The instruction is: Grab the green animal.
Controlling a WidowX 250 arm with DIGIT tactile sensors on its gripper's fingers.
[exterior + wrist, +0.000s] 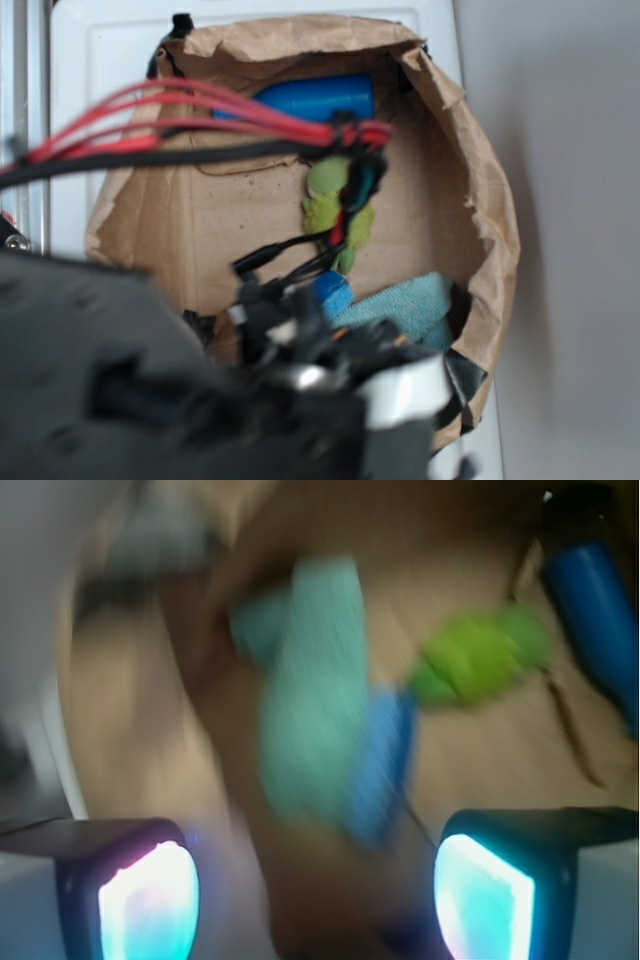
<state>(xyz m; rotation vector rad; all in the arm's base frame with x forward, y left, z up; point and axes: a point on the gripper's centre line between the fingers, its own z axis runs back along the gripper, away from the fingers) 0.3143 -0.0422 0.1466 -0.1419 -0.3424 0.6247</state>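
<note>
Lime-green and fuzzy, the green animal lies loose on the cardboard floor of a brown paper-walled bin, between the blue bottle and the teal terry cloth over a blue sponge. The gripper hovers short of it, fingers wide and empty, apparently set to straddle the toy. White surface surrounds the bin.

animal mid-box | bottle behind | cloth in front (sponge beside)

You are looking at a lab-style robot test setup: a paper-lined cardboard bin on a white tabletop, bundled cables overhead.
</note>
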